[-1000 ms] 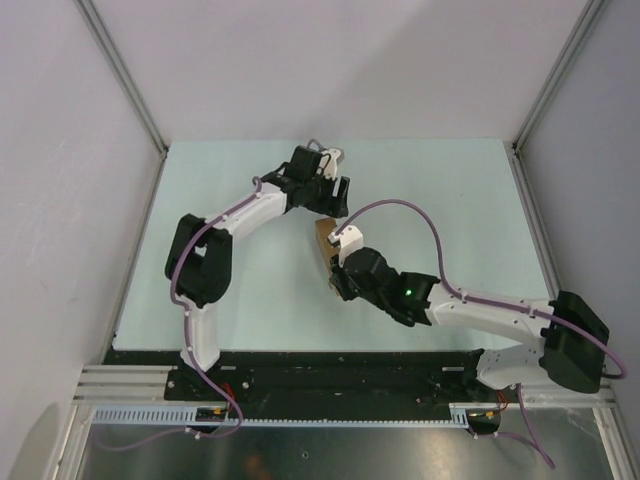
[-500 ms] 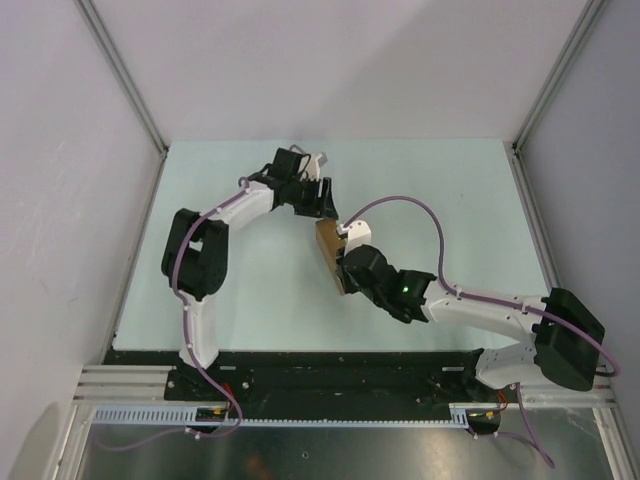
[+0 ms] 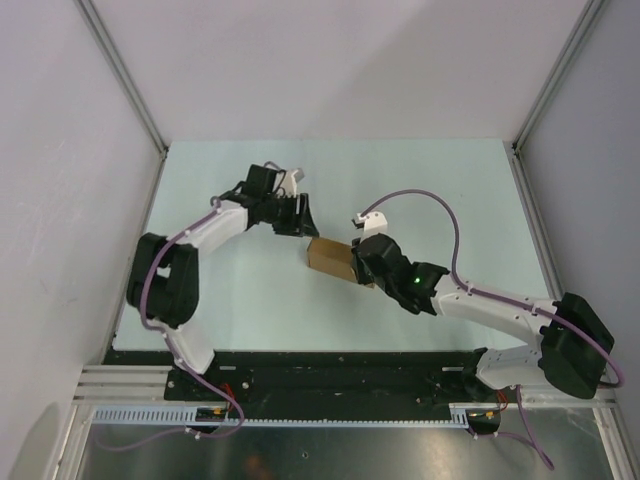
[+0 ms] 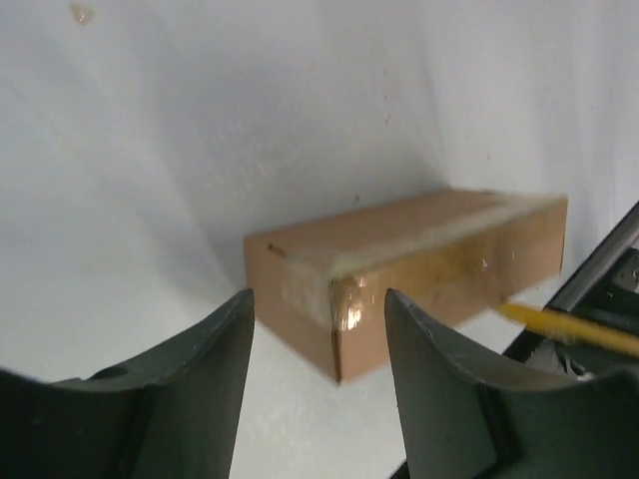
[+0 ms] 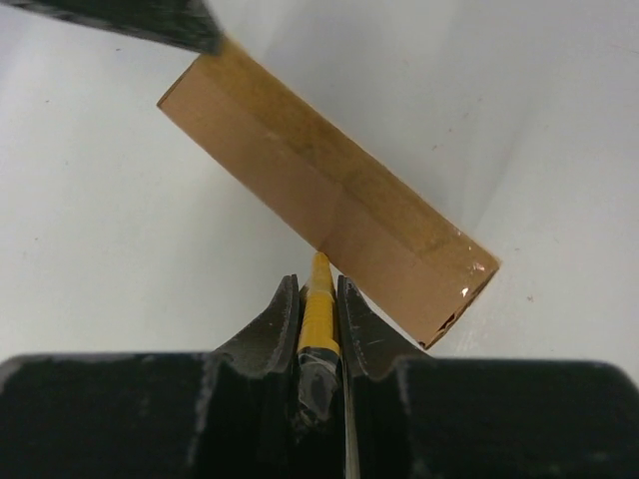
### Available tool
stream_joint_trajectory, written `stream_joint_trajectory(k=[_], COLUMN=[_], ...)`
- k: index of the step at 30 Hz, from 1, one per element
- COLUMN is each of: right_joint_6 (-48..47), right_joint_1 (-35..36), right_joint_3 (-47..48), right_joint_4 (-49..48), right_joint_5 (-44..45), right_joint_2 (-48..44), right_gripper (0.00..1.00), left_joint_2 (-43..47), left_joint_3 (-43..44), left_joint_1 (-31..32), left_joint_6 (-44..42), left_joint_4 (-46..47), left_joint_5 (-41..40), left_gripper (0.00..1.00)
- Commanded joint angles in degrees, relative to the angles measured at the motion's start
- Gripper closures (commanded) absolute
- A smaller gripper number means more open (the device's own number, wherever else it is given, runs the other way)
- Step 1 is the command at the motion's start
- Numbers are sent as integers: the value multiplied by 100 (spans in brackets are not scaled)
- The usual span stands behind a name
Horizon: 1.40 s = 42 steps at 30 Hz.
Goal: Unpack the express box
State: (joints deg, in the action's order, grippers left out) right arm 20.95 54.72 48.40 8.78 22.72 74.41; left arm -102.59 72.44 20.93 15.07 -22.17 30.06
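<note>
Fingers (image 5: 278, 324) of your right gripper (image 5: 318, 294) pinched a yellow utility knife (image 5: 319, 307), its tip touching the long side of the express box (image 3: 330, 256). Your left gripper (image 4: 319, 309) stood spread near one end, not touching. That taped brown box lay flat mid-table on a pale green surface (image 3: 220, 290), enclosed by plain white walls (image 3: 330, 70).
</note>
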Motion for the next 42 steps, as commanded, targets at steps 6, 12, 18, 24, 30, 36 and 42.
stream_joint_trajectory(k=[6, 12, 18, 24, 30, 36, 42], right_joint_6=[128, 366, 603, 832, 1025, 1385, 1429], right_joint_1=[-470, -664, -673, -919, -1033, -1217, -1411], right_joint_3=[-41, -41, -68, -252, -393, -402, -437], right_joint_4=[-51, 10, 361, 686, 871, 1319, 1504], right_joint_5=[-75, -57, -110, -163, -119, 145, 119], right_joint_2=[-32, -102, -663, -1095, -1236, -1587, -1781], right_gripper=[100, 100, 100, 100, 100, 100, 100], left_joint_2=[1074, 1302, 1645, 1199, 443, 20, -174], left_joint_3=[-758, -530, -3, 419, 850, 806, 745], left_joint_1=[-63, 166, 560, 1317, 1554, 2011, 2222], left_joint_6=[-223, -514, -1380, -2306, -2763, -3229, -3203], left_joint_4=[20, 20, 82, 82, 82, 73, 64], left_joint_5=[500, 283, 105, -177, -114, -738, -704], left_gripper=[39, 38, 16, 6, 6, 6, 8])
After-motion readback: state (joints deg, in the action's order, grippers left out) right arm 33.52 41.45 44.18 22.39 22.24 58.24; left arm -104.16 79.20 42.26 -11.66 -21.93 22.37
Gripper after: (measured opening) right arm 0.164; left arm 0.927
